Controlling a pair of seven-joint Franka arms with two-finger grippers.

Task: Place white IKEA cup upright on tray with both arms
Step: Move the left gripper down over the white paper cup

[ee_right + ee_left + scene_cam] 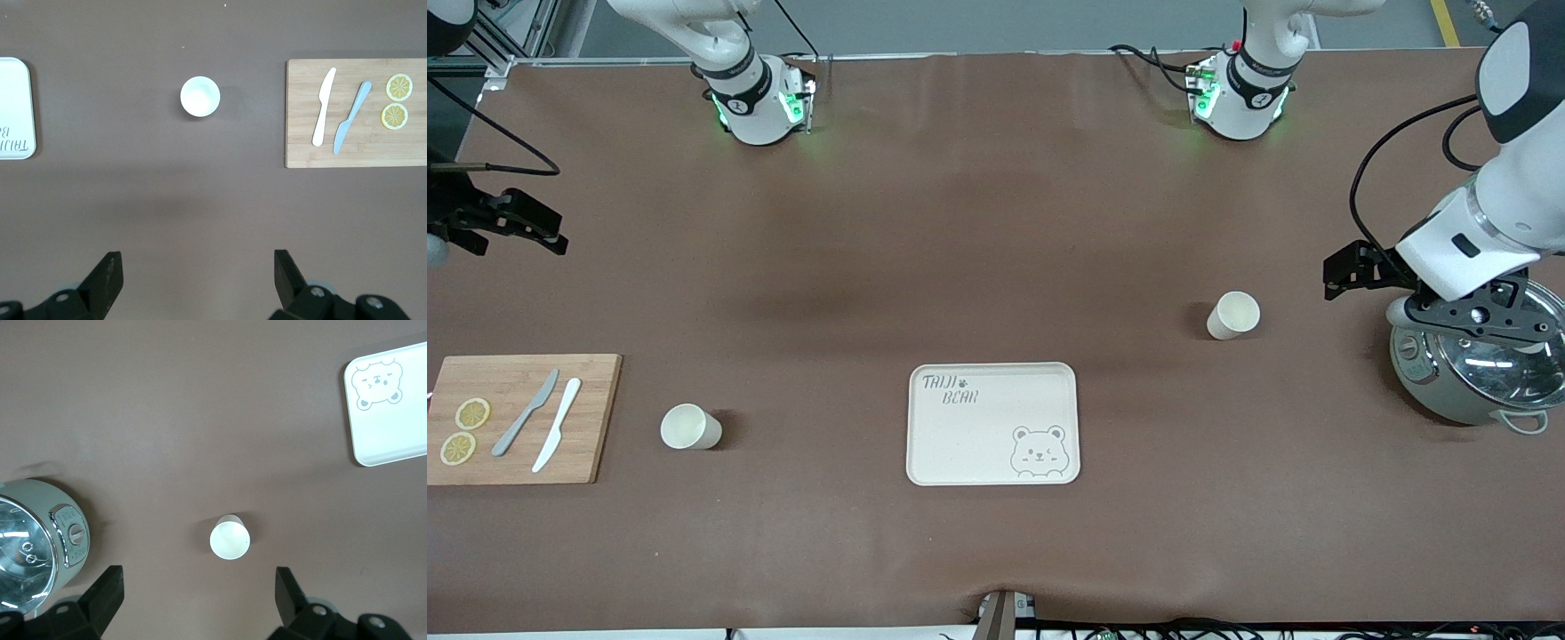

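Observation:
The cream tray (993, 424) with the grey bear lies in the middle of the table, with nothing on it; its corner shows in the left wrist view (390, 403) and its edge in the right wrist view (15, 107). One white cup (1233, 316) (230, 537) stands mouth up toward the left arm's end. A second white cup (691, 428) (200, 96) stands mouth up toward the right arm's end. My left gripper (1347, 269) (198, 590) hangs open over the table between the first cup and a pot. My right gripper (520, 227) (198, 270) hangs open over bare table at its end.
A pale grey-green electric pot with a glass lid (1480, 360) (30, 543) sits at the left arm's end, partly under that arm. A wooden cutting board (520, 418) (357, 113) beside the second cup carries two knives and two lemon slices.

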